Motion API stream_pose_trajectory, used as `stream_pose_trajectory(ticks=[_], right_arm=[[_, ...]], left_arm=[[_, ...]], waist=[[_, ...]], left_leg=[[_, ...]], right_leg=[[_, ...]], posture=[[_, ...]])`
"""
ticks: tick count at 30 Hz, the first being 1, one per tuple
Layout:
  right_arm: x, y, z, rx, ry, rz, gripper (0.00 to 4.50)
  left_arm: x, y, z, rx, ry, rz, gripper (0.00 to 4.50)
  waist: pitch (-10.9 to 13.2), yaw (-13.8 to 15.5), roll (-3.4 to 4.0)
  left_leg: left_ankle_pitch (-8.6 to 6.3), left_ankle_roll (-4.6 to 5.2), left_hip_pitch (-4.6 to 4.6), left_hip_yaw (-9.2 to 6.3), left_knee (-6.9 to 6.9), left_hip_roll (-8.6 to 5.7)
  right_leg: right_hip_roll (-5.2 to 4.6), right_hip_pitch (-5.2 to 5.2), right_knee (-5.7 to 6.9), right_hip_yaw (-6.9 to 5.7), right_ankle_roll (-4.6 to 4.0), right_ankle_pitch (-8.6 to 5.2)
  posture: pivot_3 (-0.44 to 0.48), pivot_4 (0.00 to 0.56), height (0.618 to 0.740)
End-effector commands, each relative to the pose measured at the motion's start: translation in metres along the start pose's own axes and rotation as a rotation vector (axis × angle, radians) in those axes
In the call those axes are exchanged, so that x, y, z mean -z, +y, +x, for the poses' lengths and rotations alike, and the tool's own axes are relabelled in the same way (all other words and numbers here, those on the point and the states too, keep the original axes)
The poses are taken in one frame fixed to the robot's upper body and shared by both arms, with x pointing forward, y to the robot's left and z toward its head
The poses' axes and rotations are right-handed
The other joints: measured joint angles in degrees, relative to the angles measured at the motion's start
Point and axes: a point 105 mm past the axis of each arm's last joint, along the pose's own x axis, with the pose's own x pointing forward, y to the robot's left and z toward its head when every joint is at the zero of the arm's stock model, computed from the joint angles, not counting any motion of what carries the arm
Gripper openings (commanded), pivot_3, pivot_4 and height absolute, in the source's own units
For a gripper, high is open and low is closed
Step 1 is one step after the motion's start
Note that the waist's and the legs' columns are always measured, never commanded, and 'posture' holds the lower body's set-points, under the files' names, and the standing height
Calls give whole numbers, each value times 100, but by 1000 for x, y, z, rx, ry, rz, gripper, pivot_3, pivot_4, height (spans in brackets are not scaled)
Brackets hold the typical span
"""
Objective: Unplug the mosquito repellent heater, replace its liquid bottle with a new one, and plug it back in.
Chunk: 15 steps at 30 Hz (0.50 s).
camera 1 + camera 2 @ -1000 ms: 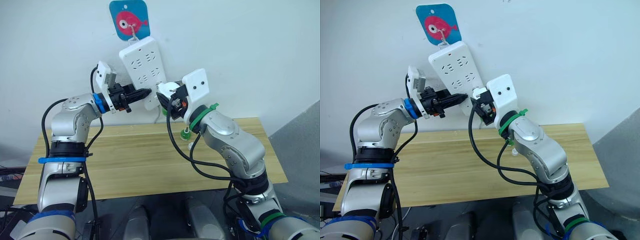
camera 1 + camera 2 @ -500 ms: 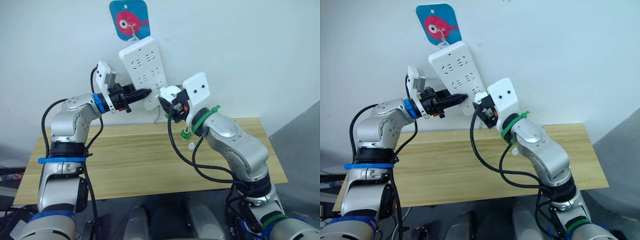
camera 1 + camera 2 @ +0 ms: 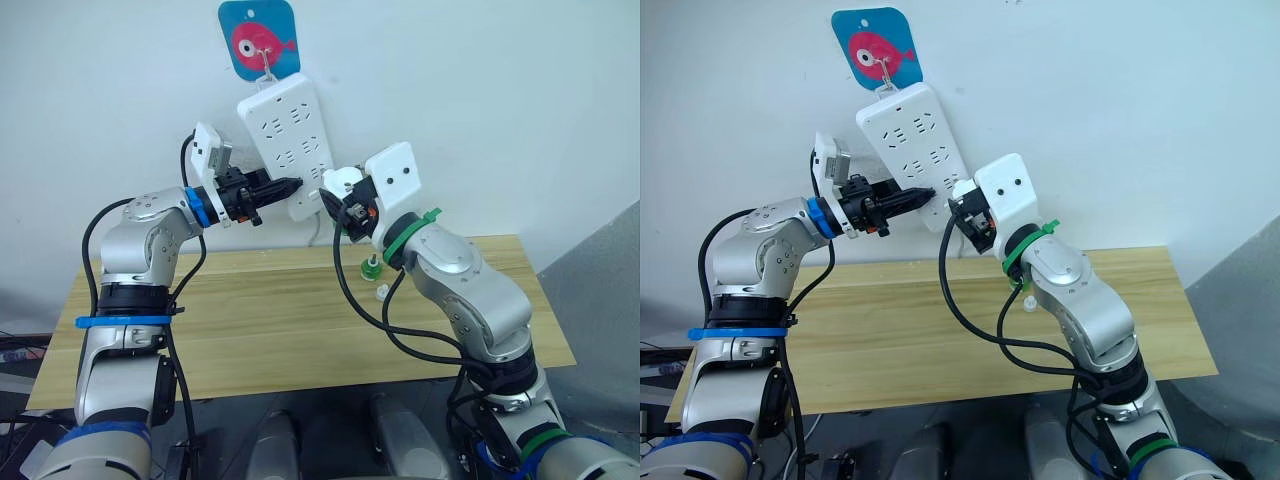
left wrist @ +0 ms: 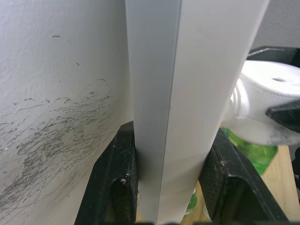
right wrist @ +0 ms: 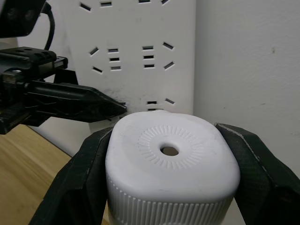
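The white power strip (image 3: 285, 140) hangs tilted on the wall from a hook. My left gripper (image 3: 290, 185) is shut on the strip's lower end, with a finger (image 4: 117, 183) on each side of its edge. My right gripper (image 3: 340, 197) is shut on the mosquito repellent heater (image 5: 171, 159), a white rounded unit with its round vent facing the wrist camera. The heater (image 3: 338, 182) sits right by the strip's lower right corner; its prongs are hidden. A green bottle (image 4: 253, 154) shows just under the heater. Another green bottle (image 3: 370, 266) stands on the table.
The wooden table (image 3: 250, 320) runs along the wall below both arms. A small white cap (image 3: 381, 292) lies beside the standing green bottle. A blue card with a pink fish (image 3: 260, 38) holds the strip's hook.
My right arm has shifted a little with the heater, staying beside the strip's lower end. The left gripper has kept its hold on the strip.
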Motion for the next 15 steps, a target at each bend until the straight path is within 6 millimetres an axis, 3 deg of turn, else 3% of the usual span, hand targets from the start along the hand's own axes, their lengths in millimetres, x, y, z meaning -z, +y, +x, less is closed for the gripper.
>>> stream_pose_trajectory(ticks=[1,15], right_arm=[[-20,3,0,-8,-82,-27,3052],[-25,11,2,-54,-98,-23,3052]], left_arm=[[-14,-2,-4,1,-39,41,1354],[-13,-3,-4,2,-40,35,1353]], waist=[[0,0,0],[0,-1,0]], left_leg=[[0,0,0,0,0,0],[0,0,0,0,0,0]], right_leg=[[0,0,0,0,0,0],[0,-2,4,1,0,0]], posture=[[-166,212,740],[-165,214,740]])
